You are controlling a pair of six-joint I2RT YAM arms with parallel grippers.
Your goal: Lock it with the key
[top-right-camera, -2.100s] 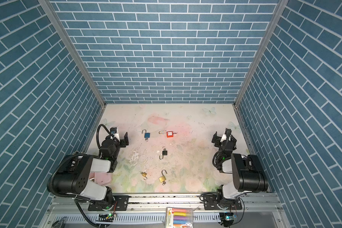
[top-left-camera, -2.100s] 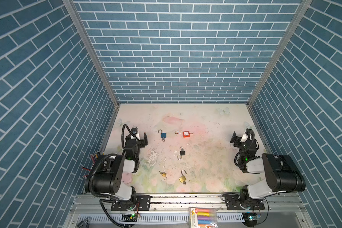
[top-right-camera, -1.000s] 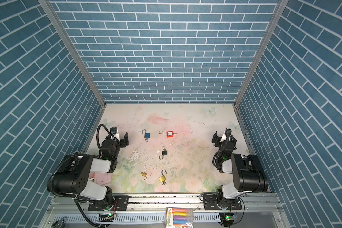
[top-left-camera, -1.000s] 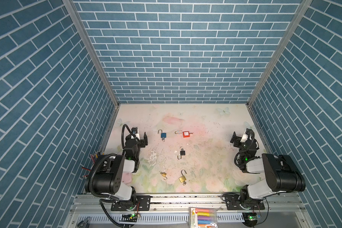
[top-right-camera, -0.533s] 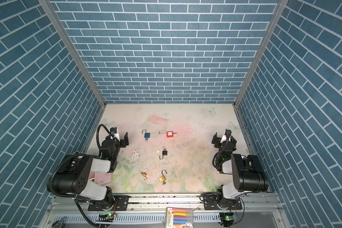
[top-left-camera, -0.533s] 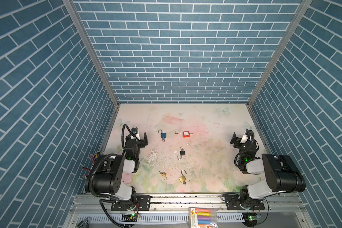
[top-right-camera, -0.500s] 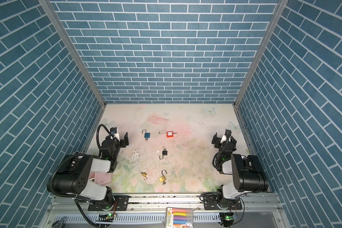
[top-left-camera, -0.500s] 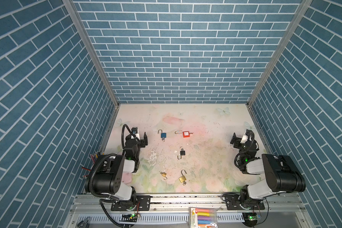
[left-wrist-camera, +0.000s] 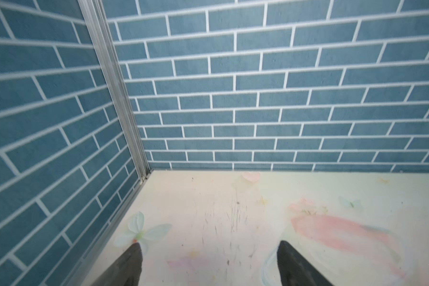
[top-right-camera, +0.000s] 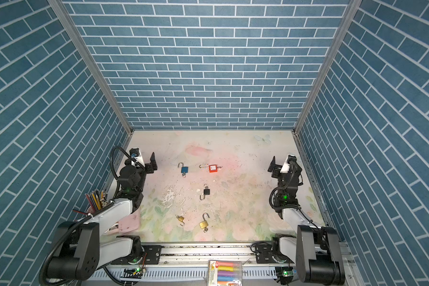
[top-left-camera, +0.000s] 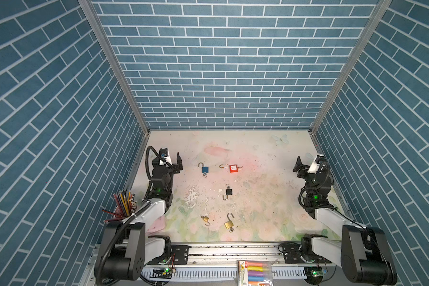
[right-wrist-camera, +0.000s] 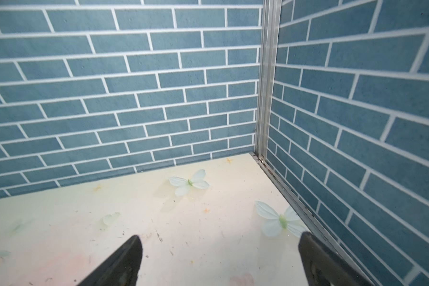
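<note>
**Both grippers raised and empty, locks untouched**

Both arms have shifted since the earlier frames, lifting their grippers; the locks sit where they were.

Taking the desk [top-left-camera: 270, 198] as a clock face with 12 at the far wall, the black lock [top-left-camera: 228, 192] lies near the centre. The blue lock [top-left-camera: 205, 169] lies at 11 and the red lock [top-left-camera: 232, 168] at 12. The small brass lock [top-left-camera: 205, 218] is at 7 and the big brass lock [top-left-camera: 229, 224] at 6. All five are seen in both top views, each with its shackle swung open, all apart from one another. What looks like a key [top-left-camera: 204, 175] sticks out under the blue lock; the others are too small to tell.

The left gripper [left-wrist-camera: 209, 244] hangs at 10 near the side wall with its jaws wide apart and nothing between them. The right gripper [right-wrist-camera: 220, 235] hangs at 2, likewise spread and empty. Both are well apart from the locks.

A cup [top-left-camera: 118, 211] at 8, off the desk edge, holds upright coloured pencils [top-left-camera: 124, 201]. A pink tray [top-right-camera: 130, 222] lies partly under the left arm; I cannot tell what it holds. At 6, in front of the rail, a clear box [top-left-camera: 240, 270] holds markers [top-left-camera: 256, 268] laid side by side.
</note>
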